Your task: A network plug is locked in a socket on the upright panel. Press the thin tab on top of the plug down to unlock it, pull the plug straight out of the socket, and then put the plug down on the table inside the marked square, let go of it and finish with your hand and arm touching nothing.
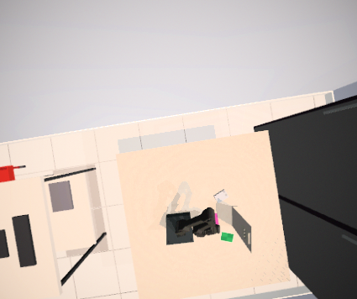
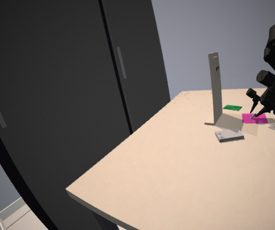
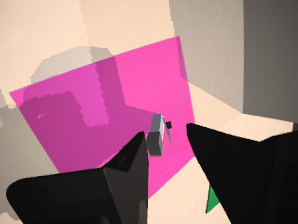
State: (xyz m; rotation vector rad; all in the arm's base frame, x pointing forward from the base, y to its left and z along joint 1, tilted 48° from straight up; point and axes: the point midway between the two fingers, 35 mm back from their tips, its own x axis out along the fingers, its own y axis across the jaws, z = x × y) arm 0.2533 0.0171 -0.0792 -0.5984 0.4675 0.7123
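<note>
The small grey plug [image 3: 156,135] [image 2: 252,116] lies on the magenta square [image 3: 145,80] [image 2: 263,120] [image 1: 217,218], its dark tab and thin clip toward the right in the wrist view. My gripper [image 3: 165,133] [image 2: 251,115] is open, with its fingertips low on either side of the plug. A wide gap shows between plug and right finger; the left finger is very close to the plug, and whether it touches is unclear. The upright panel [image 2: 215,90] [image 1: 240,224] [image 3: 270,55] stands beyond the square. A dark opening shows high on it in the exterior view.
A green patch [image 2: 232,107] [image 1: 227,237] [image 3: 211,201] lies on the table near the panel. A flat grey-white box [image 2: 230,135] [image 1: 220,196] lies on the panel's other side. A tall dark cabinet [image 1: 328,168] [image 2: 65,64] stands behind the panel, past the table edge.
</note>
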